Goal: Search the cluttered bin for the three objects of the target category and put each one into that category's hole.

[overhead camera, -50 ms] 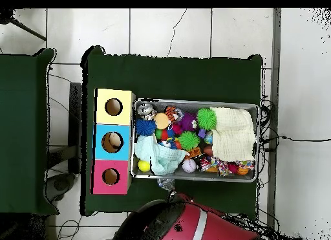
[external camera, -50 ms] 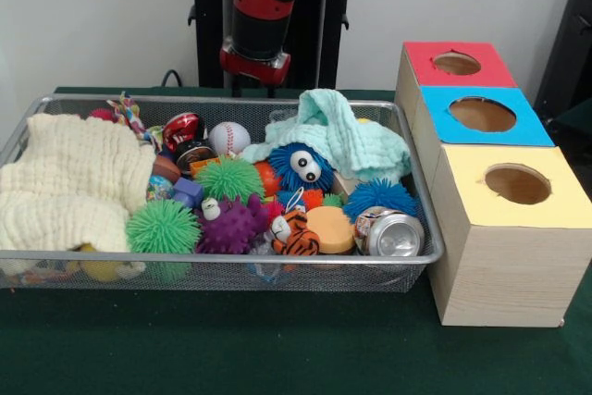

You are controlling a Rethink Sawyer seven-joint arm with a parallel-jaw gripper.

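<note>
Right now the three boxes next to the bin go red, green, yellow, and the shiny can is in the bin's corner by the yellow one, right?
Almost. The middle box is blue, not green; the front view shows it between the red box and the yellow box. The rest holds: the shiny can lies in the bin corner beside the yellow one.

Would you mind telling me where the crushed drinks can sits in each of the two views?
Front view: the can lies in the bin's near right corner, beside the yellow-topped box.
Overhead view: the can lies in the bin's upper left corner.
Shared landmark: the yellow-topped box next to that corner.
</note>
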